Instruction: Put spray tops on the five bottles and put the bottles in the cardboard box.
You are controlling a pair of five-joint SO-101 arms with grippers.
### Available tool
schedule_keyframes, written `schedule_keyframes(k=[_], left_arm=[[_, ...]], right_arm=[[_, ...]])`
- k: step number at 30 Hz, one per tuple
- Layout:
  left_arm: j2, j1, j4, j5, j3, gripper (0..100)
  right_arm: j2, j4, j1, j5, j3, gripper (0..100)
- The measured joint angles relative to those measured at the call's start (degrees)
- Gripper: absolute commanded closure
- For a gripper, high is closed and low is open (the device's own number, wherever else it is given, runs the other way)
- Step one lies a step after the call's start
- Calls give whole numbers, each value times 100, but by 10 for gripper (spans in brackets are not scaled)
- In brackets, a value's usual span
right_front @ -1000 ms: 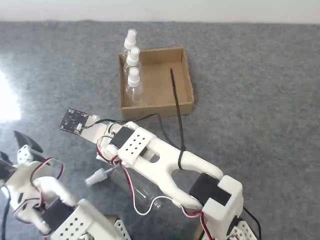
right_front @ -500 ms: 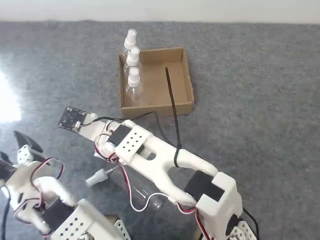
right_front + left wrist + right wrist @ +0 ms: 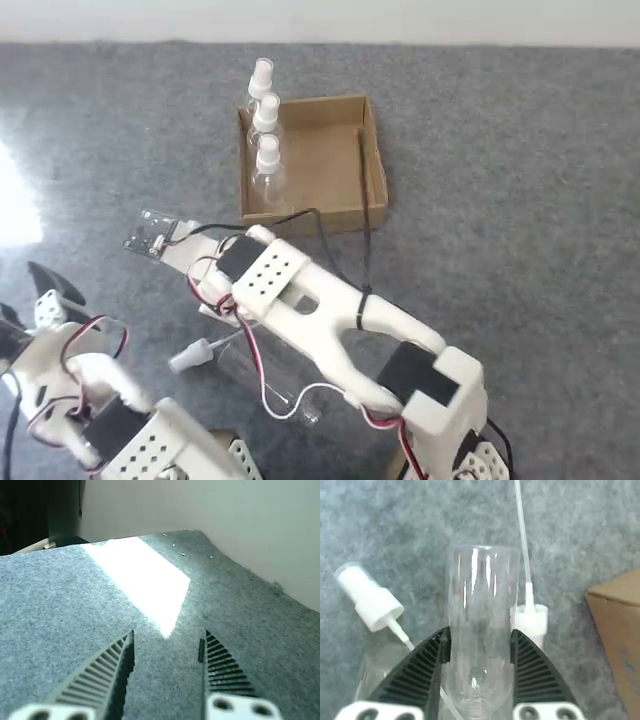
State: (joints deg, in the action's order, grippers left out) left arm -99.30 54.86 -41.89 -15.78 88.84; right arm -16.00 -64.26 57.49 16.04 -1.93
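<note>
My right gripper [image 3: 479, 633] is shut on a clear, topless bottle [image 3: 481, 585] just above the carpet. A loose spray top [image 3: 529, 621] with a long thin tube lies close beside it. Another spray top [image 3: 370, 602] lies on the other side. In the high view the right arm [image 3: 300, 300] covers this spot, and a clear bottle [image 3: 262, 375] with a loose white spray top [image 3: 190, 355] beside it lies under it. Three bottles with spray tops [image 3: 267, 150] stand along the left wall of the cardboard box [image 3: 330, 200]. My left gripper [image 3: 169, 634] is open over bare carpet.
The left arm [image 3: 60, 375] sits at the near left corner of the table. A black cable [image 3: 365, 210] runs from the right arm across the box's right wall. A corner of the box [image 3: 617, 630] shows in the right wrist view. Grey carpet [image 3: 520, 200] covers the table.
The right arm's wrist has shifted slightly toward the box, and its black cable has swung right to the box's right wall. The left arm has not moved.
</note>
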Motion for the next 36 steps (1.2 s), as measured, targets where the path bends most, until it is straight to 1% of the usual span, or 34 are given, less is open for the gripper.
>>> schedule_keyframes(k=[5,9,12,18,26,30,36], left_arm=[[0,0,0,0,0,801],[0,0,0,0,0,801],[0,0,0,0,0,801],[0,0,0,0,0,801],[0,0,0,0,0,801],[0,0,0,0,0,801],[0,-9,0,0,0,801]], right_arm=[[624,-325,-211,-53,0,939],[1160,-668,-360,-554,0,939],[1538,-879,-510,-747,0,939],[2101,-976,-765,-809,0,939],[2769,-1618,-1108,-809,0,939],[3165,-2136,-1530,-809,0,939],[3657,-2804,-2382,-809,0,939]])
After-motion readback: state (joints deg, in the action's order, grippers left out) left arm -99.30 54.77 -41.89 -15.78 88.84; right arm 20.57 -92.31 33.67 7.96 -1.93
